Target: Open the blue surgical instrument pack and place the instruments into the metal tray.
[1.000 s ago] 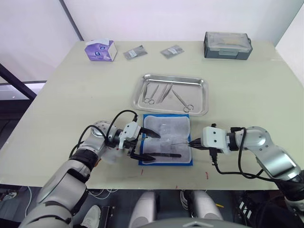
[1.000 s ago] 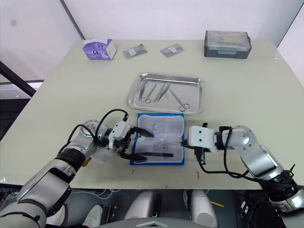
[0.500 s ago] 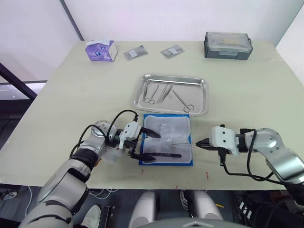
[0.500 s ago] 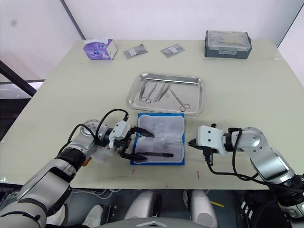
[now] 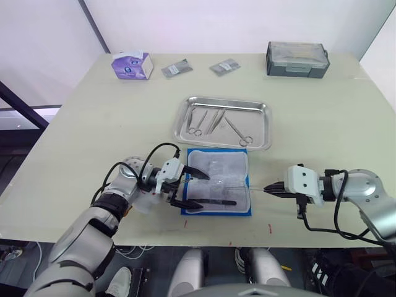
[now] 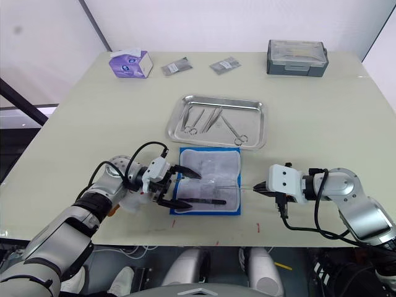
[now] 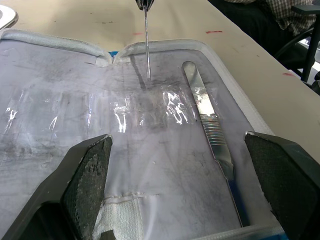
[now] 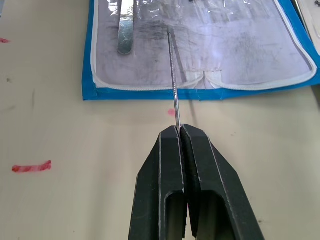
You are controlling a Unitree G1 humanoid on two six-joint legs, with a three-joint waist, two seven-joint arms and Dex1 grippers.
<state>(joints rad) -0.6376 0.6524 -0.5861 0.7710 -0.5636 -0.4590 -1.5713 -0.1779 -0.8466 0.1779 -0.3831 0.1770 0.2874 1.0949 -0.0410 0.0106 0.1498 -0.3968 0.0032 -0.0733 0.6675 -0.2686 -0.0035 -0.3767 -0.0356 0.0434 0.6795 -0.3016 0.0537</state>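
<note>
While head views blur it, right pincer [image 8: 180, 131] visibly clamps a thin probe [image 8: 172, 80].

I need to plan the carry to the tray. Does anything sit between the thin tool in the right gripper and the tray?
Nothing visible does. The right gripper holds the thin tool from beside the open pack; the tray lies just beyond, with bare table between.

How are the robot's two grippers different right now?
The left gripper is wide open, its fingers spread over the open blue pack; the right gripper is shut, pinching a thin metal probe. The left one holds nothing; the right one carries that tool. The left sits at the pack's left edge; the right is off the pack, over the bare table. Both have two black fingers.
</note>
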